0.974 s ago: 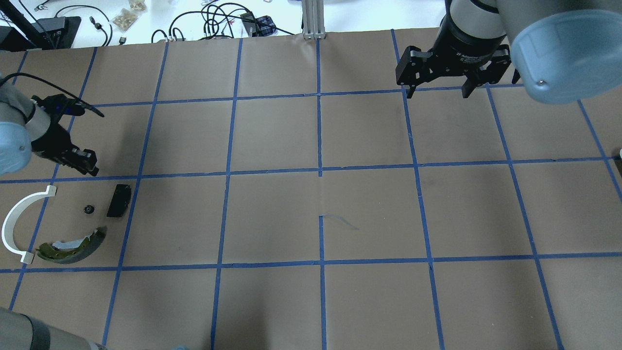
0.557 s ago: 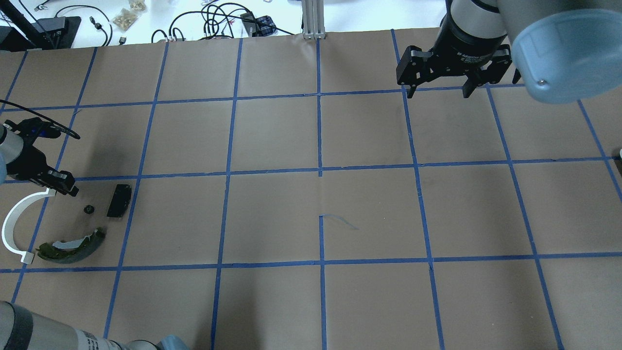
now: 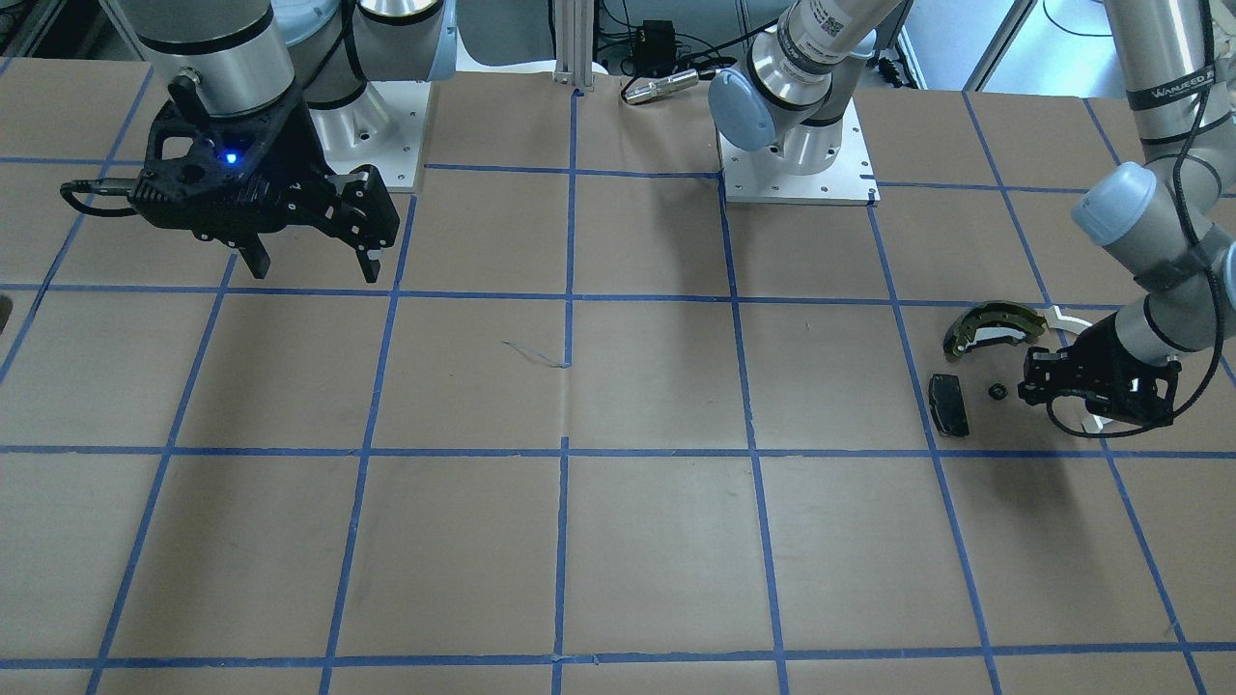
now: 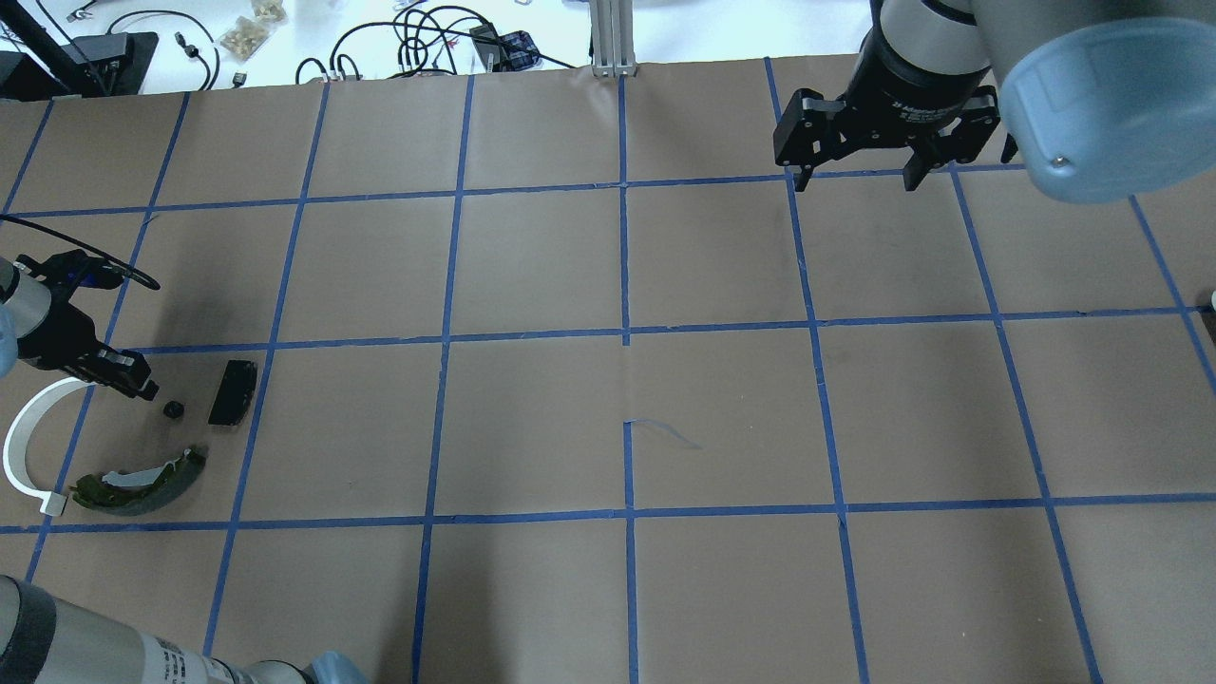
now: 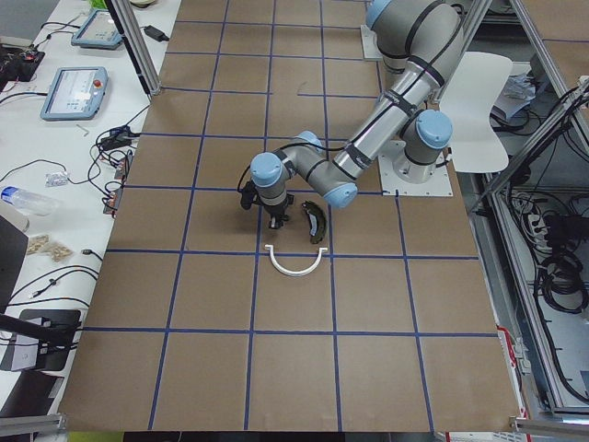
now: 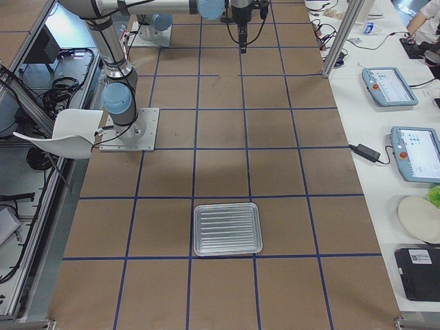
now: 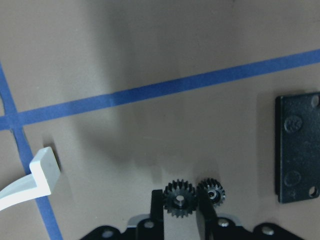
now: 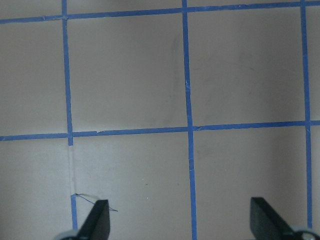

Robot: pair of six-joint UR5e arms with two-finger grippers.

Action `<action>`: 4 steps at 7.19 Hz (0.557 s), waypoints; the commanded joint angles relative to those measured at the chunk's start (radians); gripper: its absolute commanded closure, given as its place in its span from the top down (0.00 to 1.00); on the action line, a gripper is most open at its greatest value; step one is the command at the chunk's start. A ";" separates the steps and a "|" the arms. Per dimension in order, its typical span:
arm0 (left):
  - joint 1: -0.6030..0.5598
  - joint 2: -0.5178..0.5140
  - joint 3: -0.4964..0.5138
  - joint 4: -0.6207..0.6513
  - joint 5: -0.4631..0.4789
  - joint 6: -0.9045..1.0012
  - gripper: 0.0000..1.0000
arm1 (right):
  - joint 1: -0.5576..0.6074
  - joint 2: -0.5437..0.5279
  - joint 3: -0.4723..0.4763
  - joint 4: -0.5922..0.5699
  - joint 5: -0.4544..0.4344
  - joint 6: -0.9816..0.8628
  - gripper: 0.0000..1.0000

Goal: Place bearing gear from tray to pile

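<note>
My left gripper (image 7: 180,207) is shut on a small black bearing gear (image 7: 178,198), low over the table inside the pile. A second black gear (image 7: 211,192) lies on the paper just beside one finger; it also shows in the overhead view (image 4: 172,409). The pile holds a black rectangular pad (image 4: 233,391), a white plastic arc (image 4: 21,446) and an olive-yellow brake shoe (image 4: 138,480). In the overhead view the left gripper (image 4: 142,388) sits between the arc and the loose gear. My right gripper (image 4: 855,179) is open and empty, far off at the back right. The silver tray (image 6: 227,228) lies empty.
The table is brown paper with a blue tape grid (image 4: 627,332). The arm bases (image 3: 797,164) stand at the robot's edge. Cables and small parts (image 4: 427,43) lie past the far edge. Tablets and a plate (image 6: 412,151) rest on a side bench.
My left gripper has moved from behind the pile toward its near left and come down beside the loose gear. The right arm has not moved.
</note>
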 commanded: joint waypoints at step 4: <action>0.002 -0.021 0.000 -0.001 0.052 0.003 0.00 | 0.000 0.001 0.002 0.000 -0.002 0.001 1.00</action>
